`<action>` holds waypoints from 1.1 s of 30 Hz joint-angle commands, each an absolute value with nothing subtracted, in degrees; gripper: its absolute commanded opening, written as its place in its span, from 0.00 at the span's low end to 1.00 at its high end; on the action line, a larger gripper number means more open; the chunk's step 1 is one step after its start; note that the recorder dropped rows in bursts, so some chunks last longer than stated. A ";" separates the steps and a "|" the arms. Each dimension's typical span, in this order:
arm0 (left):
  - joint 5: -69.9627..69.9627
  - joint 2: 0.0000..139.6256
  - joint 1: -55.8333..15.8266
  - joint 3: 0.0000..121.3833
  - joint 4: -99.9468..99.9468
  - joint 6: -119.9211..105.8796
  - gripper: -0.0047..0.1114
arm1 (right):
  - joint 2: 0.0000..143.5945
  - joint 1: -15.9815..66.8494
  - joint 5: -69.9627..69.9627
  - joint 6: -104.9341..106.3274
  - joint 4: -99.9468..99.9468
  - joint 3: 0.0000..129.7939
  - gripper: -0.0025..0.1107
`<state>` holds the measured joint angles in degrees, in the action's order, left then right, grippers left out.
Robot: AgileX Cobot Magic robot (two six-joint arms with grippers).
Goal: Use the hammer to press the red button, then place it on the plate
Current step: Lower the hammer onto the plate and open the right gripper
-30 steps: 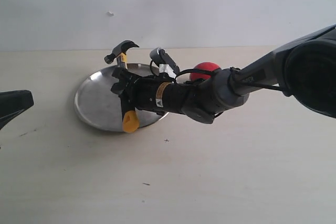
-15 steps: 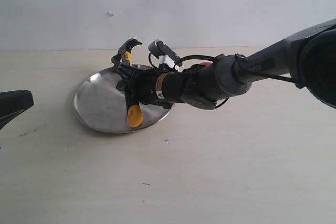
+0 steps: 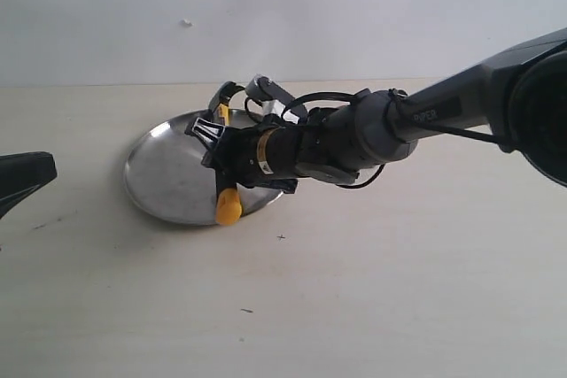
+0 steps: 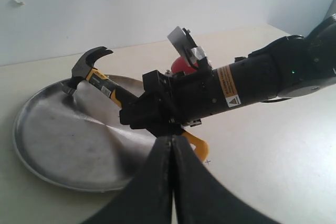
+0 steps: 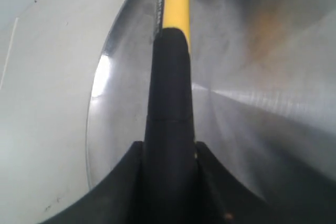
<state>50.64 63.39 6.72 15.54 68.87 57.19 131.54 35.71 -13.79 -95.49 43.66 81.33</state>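
My right gripper [image 3: 215,150] is shut on the black handle of the hammer [image 3: 221,112], over the silver plate [image 3: 159,174]. The hammer's dark head [image 4: 86,62] hangs by the plate's far rim, and its yellow end [image 3: 229,207] sticks out over the near rim. In the right wrist view the handle [image 5: 170,93] runs out from between my fingers [image 5: 131,182] across the plate [image 5: 252,103]. In the exterior view the red button [image 4: 180,65] is hidden behind the right arm. My left gripper [image 4: 172,139] is shut and empty, off to the left of the plate [image 4: 58,140].
The right arm [image 3: 399,126] stretches in from the right, with its wrist camera [image 3: 266,90] and cables above the plate's right side. A pale wall rises behind the beige table [image 3: 354,289]. The left gripper [image 3: 44,167] sits at the left edge.
The right gripper has come down and tipped the hammer's head lower over the plate. The arm now covers the red button in the exterior view. The left gripper has not moved.
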 commanded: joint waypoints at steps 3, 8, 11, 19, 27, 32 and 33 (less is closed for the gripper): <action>50.76 63.10 6.93 15.18 68.73 57.12 0.04 | 130.02 35.78 -15.23 -93.96 44.51 82.39 0.05; 50.76 63.10 6.93 15.18 68.73 57.12 0.04 | 130.02 35.78 -10.73 -92.95 45.56 82.39 0.18; 50.76 63.10 6.93 15.18 68.73 57.12 0.04 | 130.02 35.78 -9.61 -92.59 45.68 82.39 0.25; 50.76 63.10 6.93 15.18 68.73 57.12 0.04 | 130.02 35.78 -7.93 -92.59 47.94 82.39 0.37; 50.76 63.10 6.93 15.18 68.73 57.12 0.04 | 129.98 35.78 -1.23 -92.59 49.93 82.39 0.38; 50.76 63.10 6.93 15.18 68.73 57.12 0.04 | 128.59 35.78 -0.39 -91.07 50.07 82.39 0.42; 50.76 63.10 6.93 15.18 68.73 57.12 0.04 | 127.78 35.78 0.00 -90.67 50.07 82.39 0.42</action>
<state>50.64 63.39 6.72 15.54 68.87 57.19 129.84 35.72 -0.80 -92.45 49.39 81.89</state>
